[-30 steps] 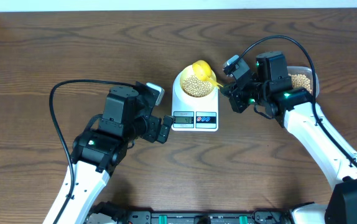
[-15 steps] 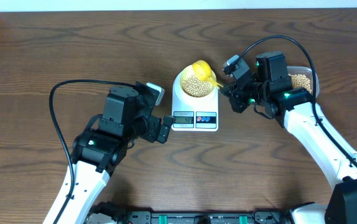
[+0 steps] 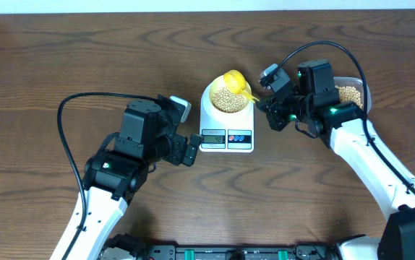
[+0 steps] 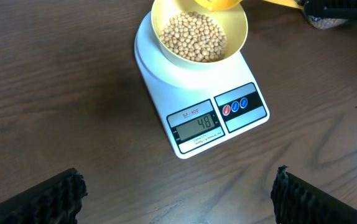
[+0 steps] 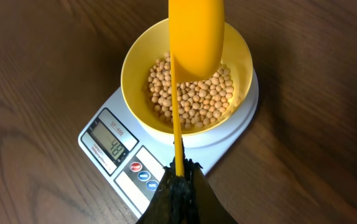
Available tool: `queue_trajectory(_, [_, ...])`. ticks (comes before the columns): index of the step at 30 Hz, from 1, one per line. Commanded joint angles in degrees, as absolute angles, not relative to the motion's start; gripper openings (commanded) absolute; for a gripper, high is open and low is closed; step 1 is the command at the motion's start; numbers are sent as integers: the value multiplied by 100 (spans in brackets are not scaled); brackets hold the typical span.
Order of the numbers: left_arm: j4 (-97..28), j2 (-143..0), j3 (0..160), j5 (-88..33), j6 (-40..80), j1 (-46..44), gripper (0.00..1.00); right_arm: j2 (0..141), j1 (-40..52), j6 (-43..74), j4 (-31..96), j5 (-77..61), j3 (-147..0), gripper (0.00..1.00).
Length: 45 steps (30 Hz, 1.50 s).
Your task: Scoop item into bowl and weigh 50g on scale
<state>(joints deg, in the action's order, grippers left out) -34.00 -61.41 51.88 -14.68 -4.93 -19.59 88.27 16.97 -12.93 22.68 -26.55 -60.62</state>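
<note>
The white scale (image 3: 226, 130) sits on the brown wooden table (image 3: 84, 58), and everything else is placed from it. On the scale's platform stands the pale-yellow bowl (image 3: 228, 95), upright and partly filled with tan beans (image 4: 194, 36). The grey display (image 4: 196, 127) on the scale's front edge reads 48, with a red and a blue button beside it. Above the bowl's far rim hangs a bright-yellow scoop (image 5: 196, 37), its handle running back to the right tool (image 5: 180, 186), which is clamped tight on the handle end, just to the right of the scale. The left tool (image 3: 191, 149) hovers just beside the display corner of the scale, fingers spread wide and gripping nothing. Well to the scale's right, behind the right arm, a clear tub (image 3: 351, 92) holds more beans.
</note>
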Motion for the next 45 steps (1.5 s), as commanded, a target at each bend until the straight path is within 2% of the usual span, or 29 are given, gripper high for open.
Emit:
queue_trajectory(1, [-3374, -6141, 5186, -1431, -532, -1931, 98, 8851, 1734, -1225, 2250, -2753, -6095, 1])
queue_trajectory(16, [-3374, -6141, 5186, -1433, -534, -1931, 98, 8851, 1730, -1339, 2250, -2731, -6095, 1])
queue_trajectory(19, [-3374, -6141, 5186, -1433, -534, -1931, 98, 8851, 1737, -1927, 2250, -2731, -6095, 1])
queue_trajectory(22, [-3374, -6141, 5186, -1431, -532, -1931, 98, 8851, 1737, -3041, 2250, -2587, -6095, 1])
queue_trajectory(33, [-3374, -6141, 5186, -1431, -534, -1931, 98, 8851, 1931, -3636, 2193, -2237, -6095, 1])
queue_trajectory(38, [-3374, -6141, 5186, -1431, -534, -1931, 98, 8851, 2169, -3695, 2038, -1529, -6095, 1])
queue_trajectory(42, [-3374, -6141, 5186, -1433, -534, -1931, 98, 8851, 2180, -3688, 2040, -1525, -6095, 1])
queue_trajectory(45, [-3374, -6141, 5186, -1433, -534, -1931, 98, 8851, 2180, -3221, 2036, -1535, -6095, 1])
